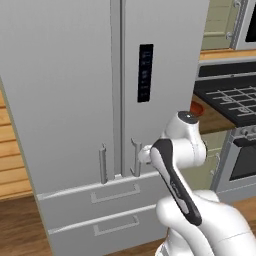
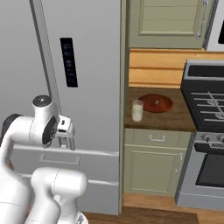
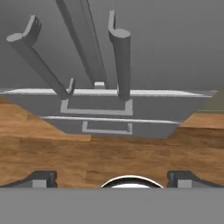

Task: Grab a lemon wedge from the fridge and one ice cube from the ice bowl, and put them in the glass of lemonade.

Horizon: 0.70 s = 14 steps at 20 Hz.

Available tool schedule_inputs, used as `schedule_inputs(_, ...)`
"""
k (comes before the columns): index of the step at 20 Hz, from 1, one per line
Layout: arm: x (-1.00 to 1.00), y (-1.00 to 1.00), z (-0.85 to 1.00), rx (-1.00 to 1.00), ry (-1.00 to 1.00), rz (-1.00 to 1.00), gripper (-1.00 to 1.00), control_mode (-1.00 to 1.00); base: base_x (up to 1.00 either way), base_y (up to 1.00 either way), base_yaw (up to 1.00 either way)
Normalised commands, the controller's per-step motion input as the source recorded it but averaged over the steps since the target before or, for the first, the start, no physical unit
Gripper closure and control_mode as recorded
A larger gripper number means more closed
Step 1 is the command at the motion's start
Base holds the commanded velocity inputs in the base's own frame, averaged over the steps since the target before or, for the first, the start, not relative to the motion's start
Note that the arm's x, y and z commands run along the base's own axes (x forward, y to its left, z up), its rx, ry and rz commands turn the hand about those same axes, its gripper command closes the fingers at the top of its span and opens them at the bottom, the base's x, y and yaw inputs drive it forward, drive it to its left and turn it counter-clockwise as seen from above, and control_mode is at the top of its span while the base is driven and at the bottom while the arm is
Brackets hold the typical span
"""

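The grey French-door fridge (image 1: 65, 90) (image 2: 92, 65) (image 3: 175, 43) stands shut, so the lemon wedge is hidden. My gripper (image 1: 142, 156) (image 2: 65, 139) (image 3: 112, 179) hangs open and empty just in front of the lower end of the right door's bar handle (image 1: 135, 160) (image 3: 120, 57), apart from it. The left door's handle (image 1: 103, 165) (image 3: 37, 54) is beside it. On the wooden counter (image 2: 166, 120) right of the fridge stand the glass of lemonade (image 2: 137, 110) and, behind it, the reddish-brown ice bowl (image 2: 155, 103) (image 1: 198, 107).
Two lower fridge drawers (image 1: 100, 197) (image 3: 98, 107) sit under the doors. A black stove (image 1: 227, 95) (image 2: 205, 105) is at the right. Green-beige cabinets (image 2: 166, 17) hang above the counter, with a cabinet door (image 2: 151, 168) below. The floor (image 3: 109, 148) is wood.
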Motion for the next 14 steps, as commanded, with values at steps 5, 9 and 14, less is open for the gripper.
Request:
schedule_inputs(5,0.86,0.43,-0.29,0.05,0.00,-0.29,-1.00,-1.00,0.00,0.00,0.00)
schedule_inputs(9,0.68,0.04,-0.03,-0.11,0.01,-0.12,-1.00,-1.00,0.00,0.00,0.00)
schedule_inputs(14,0.66,-0.09,-0.21,-0.03,0.00,-0.01,-1.00,-1.00,0.00,0.00,0.00)
